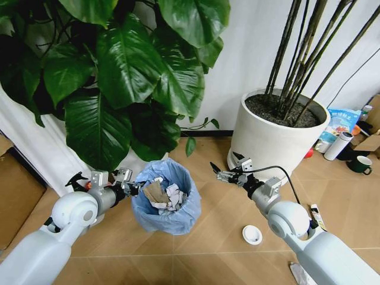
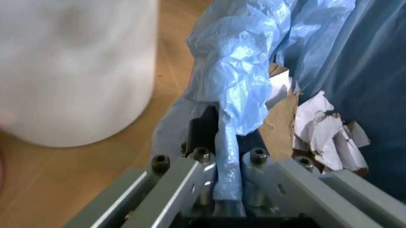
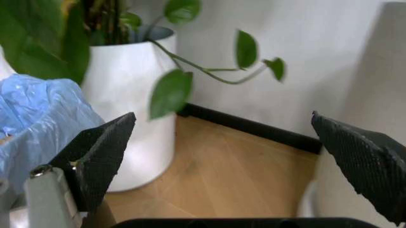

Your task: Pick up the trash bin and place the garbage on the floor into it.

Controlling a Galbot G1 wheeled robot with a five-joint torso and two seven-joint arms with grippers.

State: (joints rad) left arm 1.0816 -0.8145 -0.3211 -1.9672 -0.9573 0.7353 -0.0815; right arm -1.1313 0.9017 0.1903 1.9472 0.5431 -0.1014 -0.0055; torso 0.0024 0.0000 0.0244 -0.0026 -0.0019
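Herringbone light-brown wood floor [image 1: 219, 237] fills the lower frame between two big white plant pots. At centre left, the left gripper [image 1: 132, 189] has its jaws clamped on the rim of the small round dark trash bin lined with crinkled light-blue plastic [image 1: 166, 205], which holds crumpled paper. At centre right, the right gripper [image 1: 221, 173] hangs wide open, holding nothing. A white round disc [image 1: 252, 234] lies at lower right.

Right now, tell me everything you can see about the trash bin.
The trash bin is small and round, lined with a crinkled light-blue plastic bag folded over its rim. It stands upright over the wood floor, before the leafy plant. Crumpled white paper and brown card lie inside. The left pincer is shut on its rim; the right pincer hangs open beside it.
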